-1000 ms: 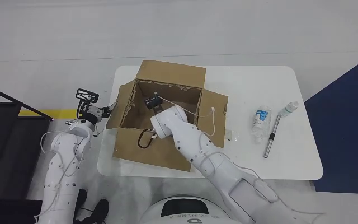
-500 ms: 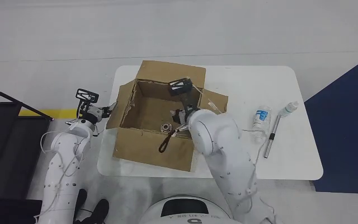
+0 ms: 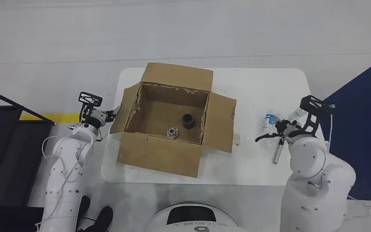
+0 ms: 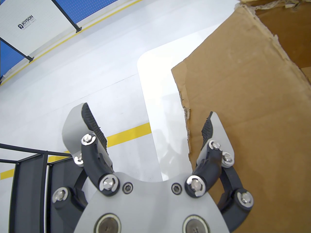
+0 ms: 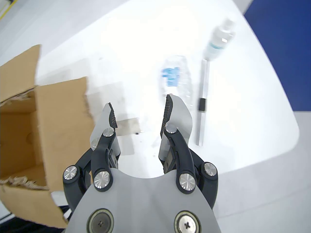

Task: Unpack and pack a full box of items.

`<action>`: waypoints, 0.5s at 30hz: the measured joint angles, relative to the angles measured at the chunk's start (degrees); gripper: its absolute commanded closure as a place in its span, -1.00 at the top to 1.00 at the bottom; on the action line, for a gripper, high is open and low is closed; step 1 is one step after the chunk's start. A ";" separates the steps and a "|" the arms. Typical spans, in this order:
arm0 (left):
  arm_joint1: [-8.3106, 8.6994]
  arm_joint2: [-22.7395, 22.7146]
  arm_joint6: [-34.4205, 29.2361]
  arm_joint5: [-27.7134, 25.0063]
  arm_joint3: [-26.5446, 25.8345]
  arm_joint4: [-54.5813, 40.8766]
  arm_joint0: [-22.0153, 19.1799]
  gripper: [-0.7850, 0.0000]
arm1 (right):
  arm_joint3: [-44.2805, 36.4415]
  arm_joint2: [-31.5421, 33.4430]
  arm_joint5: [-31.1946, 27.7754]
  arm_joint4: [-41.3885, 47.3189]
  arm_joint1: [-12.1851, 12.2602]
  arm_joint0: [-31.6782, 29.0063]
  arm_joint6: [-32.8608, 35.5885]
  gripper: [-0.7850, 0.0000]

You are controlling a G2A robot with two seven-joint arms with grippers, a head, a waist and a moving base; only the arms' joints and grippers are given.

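An open cardboard box [image 3: 159, 153] stands on the table's left part with its flaps spread. Inside lie a dark cylinder [image 3: 188, 120] and a small round metal piece [image 3: 172, 133]. My right gripper [image 3: 271, 133] [image 5: 139, 107] hangs open and empty above the table's right part, close to a clear bottle with a blue label [image 3: 269, 123] [image 5: 173, 77]. My left gripper [image 3: 113, 110] [image 4: 147, 112] is open and empty at the table's left edge, beside the box's left flap [image 4: 243, 103].
A metal rod [image 3: 282, 142] [image 5: 203, 98] and a small white spray bottle [image 3: 299, 112] [image 5: 218, 42] lie right of the clear bottle. A small clear packet [image 3: 237, 139] [image 5: 128, 123] sits by the box's right flap [image 5: 65, 103]. A black rack [image 4: 29, 185] stands off the table's left.
My right arm has swung out of the box and across to the table's right side. The left arm has stayed where it was.
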 measured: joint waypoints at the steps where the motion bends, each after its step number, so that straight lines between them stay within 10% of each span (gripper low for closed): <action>1: 0.00 0.00 0.00 0.00 0.00 0.00 0.00 1.00 | 0.81 1.53 0.35 0.10 0.05 -0.77 -0.12 -0.04; 15: 0.00 0.00 0.00 0.00 0.00 0.00 0.00 1.00 | 24.26 5.49 -4.42 -7.32 1.72 6.74 1.86 -0.08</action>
